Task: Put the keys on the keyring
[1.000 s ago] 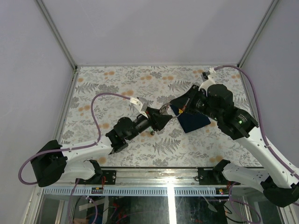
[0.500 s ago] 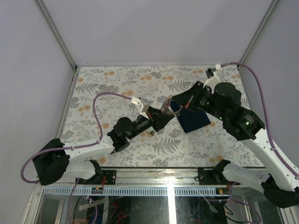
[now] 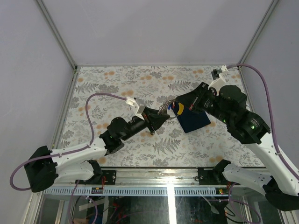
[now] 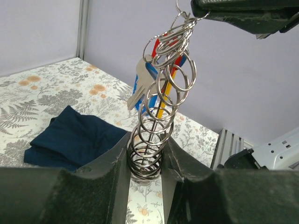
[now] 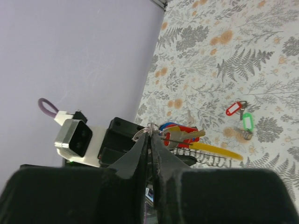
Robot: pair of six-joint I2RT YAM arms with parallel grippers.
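The keyring (image 4: 161, 100), a chain of linked silvery rings, hangs stretched between my two grippers above the table. My left gripper (image 4: 147, 151) is shut on its bunched lower end. My right gripper (image 5: 150, 134) is shut on a small ring at its other end. A silver key (image 4: 139, 86) with red, blue and yellow tags (image 3: 174, 105) hangs from it. In the top view the left gripper (image 3: 162, 118) and right gripper are close together, with the tags (image 3: 178, 109) between them. Two loose keys with a red tag (image 5: 233, 109) and a green tag (image 5: 247, 122) lie on the table.
A dark navy folded cloth (image 3: 194, 120) lies on the fern-patterned table right of the grippers, and also shows in the left wrist view (image 4: 70, 140). The loose keys (image 3: 153, 133) lie just below the left gripper. Walls enclose the table on three sides.
Both grippers have lifted with the keyring between them. The coloured tags now show between the grippers.
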